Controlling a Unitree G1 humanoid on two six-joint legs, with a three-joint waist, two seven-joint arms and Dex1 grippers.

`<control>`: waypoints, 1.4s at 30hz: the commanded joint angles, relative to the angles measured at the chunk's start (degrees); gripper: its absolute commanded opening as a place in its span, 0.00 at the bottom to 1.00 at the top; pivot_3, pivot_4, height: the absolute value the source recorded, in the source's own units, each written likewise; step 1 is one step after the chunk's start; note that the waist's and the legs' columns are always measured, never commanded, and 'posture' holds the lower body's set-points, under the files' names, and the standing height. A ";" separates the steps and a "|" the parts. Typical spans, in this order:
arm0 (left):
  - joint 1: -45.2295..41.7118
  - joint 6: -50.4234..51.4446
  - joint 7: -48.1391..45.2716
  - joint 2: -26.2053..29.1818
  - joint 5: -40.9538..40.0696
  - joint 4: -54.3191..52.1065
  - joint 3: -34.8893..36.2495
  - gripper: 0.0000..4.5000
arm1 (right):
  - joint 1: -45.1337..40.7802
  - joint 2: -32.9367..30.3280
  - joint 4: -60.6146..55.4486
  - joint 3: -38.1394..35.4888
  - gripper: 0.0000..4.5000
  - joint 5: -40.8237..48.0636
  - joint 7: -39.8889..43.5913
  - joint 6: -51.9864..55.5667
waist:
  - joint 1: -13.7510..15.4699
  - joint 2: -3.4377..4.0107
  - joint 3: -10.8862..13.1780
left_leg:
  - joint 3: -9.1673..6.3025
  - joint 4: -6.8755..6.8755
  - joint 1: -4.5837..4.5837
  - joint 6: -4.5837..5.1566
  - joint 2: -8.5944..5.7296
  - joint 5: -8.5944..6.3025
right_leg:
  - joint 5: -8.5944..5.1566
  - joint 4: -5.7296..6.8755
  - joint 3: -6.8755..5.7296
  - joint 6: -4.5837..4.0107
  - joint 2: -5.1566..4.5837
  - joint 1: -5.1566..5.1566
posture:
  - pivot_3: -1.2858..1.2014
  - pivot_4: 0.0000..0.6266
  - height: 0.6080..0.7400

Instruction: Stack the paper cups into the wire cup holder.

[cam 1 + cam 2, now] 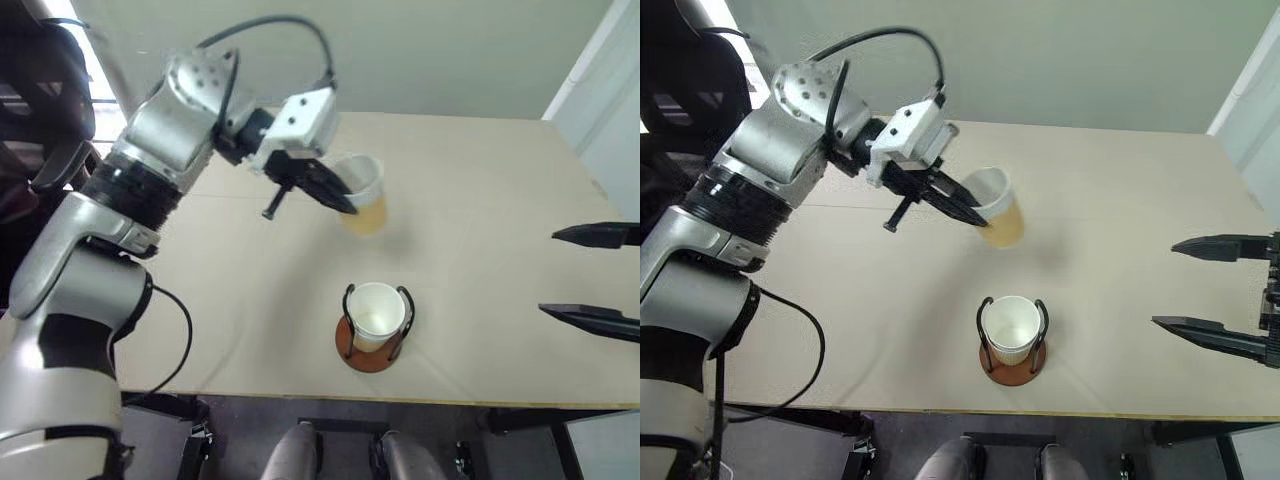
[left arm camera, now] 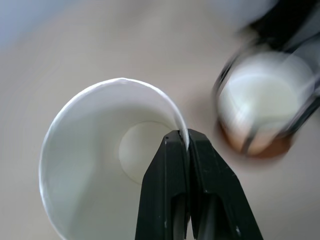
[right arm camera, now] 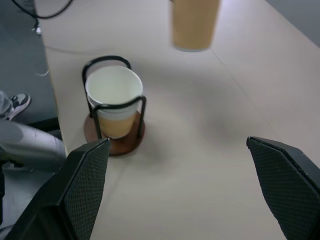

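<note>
Over the middle of the pale beige table (image 1: 480,200), the left gripper (image 1: 338,192) hangs in the air with its two black fingers pinched tight on the white rolled rim of a tan-yellow ribbed paper cup (image 1: 366,202), one finger inside the wall and one outside. That cup is clear of the tabletop and tilted, its white mouth turned up toward the head camera and its tan bottom pointing down and away; a soft shadow lies on the table beneath it. In the left wrist view the closed fingers (image 2: 175,190) clamp the thin rim of the same cup (image 2: 90,165), whose white inside and round bottom are plainly seen. Nearer the front edge of the table stands the wire cup holder (image 1: 373,352), a small round reddish-brown disc with thin black upright wire loops, and a second, like paper cup (image 1: 378,312) sits upright inside those loops, mouth up. The held cup is well apart from the holder, farther back on the table and above it. At the right side the right gripper (image 1: 1220,290) hovers above the table with its two black fingers spread wide apart and nothing between them.
</note>
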 commanded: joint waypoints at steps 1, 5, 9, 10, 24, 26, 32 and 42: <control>-3.28 2.59 -1.65 1.65 -10.79 -7.36 -2.49 0.01 | 0.84 0.69 -0.22 -3.83 1.00 -1.23 0.63 -0.52 | -0.19 0.00 0.00 | 0.07 0.00 0.05 0.00 0.01 0.00 | -0.01 0.01 0.05 0.02 -0.01 0.02 | 0.52 0.24 1.00; -5.67 0.24 -1.65 2.01 -13.05 -8.57 -7.75 0.01 | 1.75 1.93 -1.99 -4.68 1.00 -1.31 -0.31 -0.25 | -0.63 0.03 0.02 | 0.22 -0.04 0.34 0.01 0.05 0.00 | -0.06 0.09 0.18 0.02 0.02 0.16 | 0.52 0.24 1.00; -6.90 -3.38 -1.65 4.25 -12.92 -11.38 -15.21 0.01 | 1.81 2.06 -3.23 -5.79 1.00 -0.89 -0.94 0.35 | -0.80 0.07 0.03 | 0.28 -0.02 0.44 0.01 0.08 0.02 | -0.09 0.11 0.28 -0.02 0.03 0.21 | 0.52 0.24 1.00; -7.20 -5.02 -1.65 4.60 -12.04 -11.27 -16.87 0.01 | 1.98 2.15 -3.41 -6.14 1.00 -0.96 -0.86 0.45 | -0.80 0.08 0.03 | 0.28 0.00 0.44 0.02 0.08 0.03 | -0.08 0.12 0.29 -0.02 0.03 0.22 | 0.52 0.24 1.00; -9.06 -11.12 -1.65 4.74 -10.52 -8.92 -26.86 0.01 | 2.60 2.16 -4.39 -6.95 1.00 -1.19 -1.91 1.03 | -0.79 0.05 0.04 | 0.33 0.00 0.39 0.09 0.05 0.00 | -0.10 0.06 0.36 -0.02 0.01 0.23 | 0.52 0.24 1.00; -9.18 -11.31 -1.65 4.82 -10.54 -8.77 -28.07 0.01 | 2.65 2.25 -4.44 -6.85 1.00 -1.09 -2.02 1.00 | -0.78 0.06 0.04 | 0.33 -0.01 0.40 0.09 0.05 -0.02 | -0.10 0.06 0.35 -0.01 0.02 0.23 | 0.52 0.24 1.00; -8.13 -13.62 -1.65 2.59 -7.52 -5.47 -28.72 0.01 | 2.78 2.41 -4.71 -6.46 1.00 -1.06 -2.44 0.94 | -0.77 0.05 0.04 | 0.33 0.01 0.38 0.11 0.04 -0.04 | -0.11 0.04 0.35 0.00 0.00 0.23 | 0.52 0.24 1.00; -6.04 -11.97 -1.65 0.40 -6.09 -3.66 -25.26 0.45 | 2.78 2.43 -4.75 -5.40 1.00 -0.92 -2.70 0.47 | -0.77 0.05 0.04 | 0.34 0.00 0.38 0.11 0.04 -0.05 | -0.11 0.04 0.36 0.01 0.01 0.23 | 0.52 0.24 1.00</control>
